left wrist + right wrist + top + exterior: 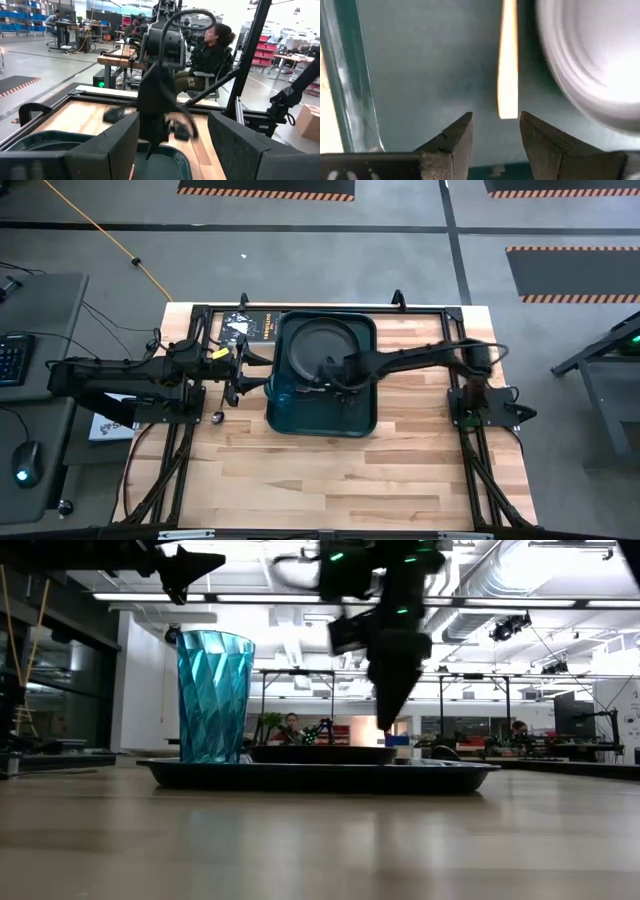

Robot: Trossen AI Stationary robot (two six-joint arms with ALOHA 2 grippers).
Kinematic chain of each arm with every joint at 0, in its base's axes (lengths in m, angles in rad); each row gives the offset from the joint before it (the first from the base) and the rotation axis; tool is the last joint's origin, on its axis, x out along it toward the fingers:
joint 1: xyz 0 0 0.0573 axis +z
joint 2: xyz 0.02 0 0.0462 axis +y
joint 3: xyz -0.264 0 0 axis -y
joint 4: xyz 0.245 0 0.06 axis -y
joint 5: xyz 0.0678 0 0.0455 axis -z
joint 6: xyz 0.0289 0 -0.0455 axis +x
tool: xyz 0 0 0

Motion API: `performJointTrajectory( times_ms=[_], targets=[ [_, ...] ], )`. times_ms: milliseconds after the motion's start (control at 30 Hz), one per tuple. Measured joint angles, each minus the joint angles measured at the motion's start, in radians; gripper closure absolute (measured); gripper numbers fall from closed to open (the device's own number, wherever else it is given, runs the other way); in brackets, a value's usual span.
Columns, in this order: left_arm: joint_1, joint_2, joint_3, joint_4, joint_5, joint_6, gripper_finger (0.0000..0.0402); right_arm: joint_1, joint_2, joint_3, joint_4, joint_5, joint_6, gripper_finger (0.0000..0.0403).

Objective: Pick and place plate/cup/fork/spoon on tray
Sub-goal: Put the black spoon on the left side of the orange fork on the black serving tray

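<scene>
The dark green tray [355,415] lies at the table's middle. The dark grey plate [322,340] rests on its far half and also shows in the low view [320,753]. The teal cup [281,392] stands upright on the tray's near left corner [213,695]. The orange-handled fork [508,60] lies on the tray floor beside the plate [590,55]. My right gripper [496,120] [386,723] is open and points down above the fork's handle end, clear of the tray. My left gripper [172,145] [243,375] is open and empty, left of the tray. The spoon lies on the table left of the tray.
A black printed book [245,328] lies on the table beyond the tray's far left corner. The spoon lies on the table near my left arm. Bare wood stretches toward the near edge [330,480]. A person [210,50] sits beyond the table.
</scene>
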Motion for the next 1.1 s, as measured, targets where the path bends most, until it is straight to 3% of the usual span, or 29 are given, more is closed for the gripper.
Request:
performJointTrajectory(
  times_ms=[167,300,467,567,667,833,1033,1100],
  targets=[
    [0.000,0.000,0.000,-0.006,0.000,0.000,0.0174,0.038,-0.275,-0.334,0.361,0.082,0.131,0.0249],
    [0.000,0.000,0.000,-0.007,0.000,0.000,0.0174,0.067,-0.460,-0.573,0.896,0.224,0.125,0.0249],
    [0.000,0.000,0.000,-0.010,0.000,-0.019,0.0174,0.060,-0.529,-0.787,1.665,0.282,-0.028,0.0249],
    [0.000,0.000,0.000,-0.015,0.000,-0.026,0.0174,0.053,-0.529,-0.847,1.927,0.281,-0.085,0.0249],
    [0.000,0.000,0.000,-0.024,0.000,-0.026,0.0174,0.053,-0.529,-0.868,1.974,0.281,-0.096,0.0249],
    [0.000,0.000,0.000,-0.024,-0.019,-0.026,0.0174,0.054,-0.523,-0.869,1.896,0.279,-0.097,0.0249],
    [0.000,0.000,0.000,-0.048,-0.091,-0.028,0.0174,0.046,-0.523,-0.869,1.891,0.280,-0.100,0.0249],
    [-0.001,0.000,0.001,-0.091,-0.174,-0.065,0.0174,0.046,-0.523,-0.869,1.891,0.279,-0.100,0.0249]
  ],
)
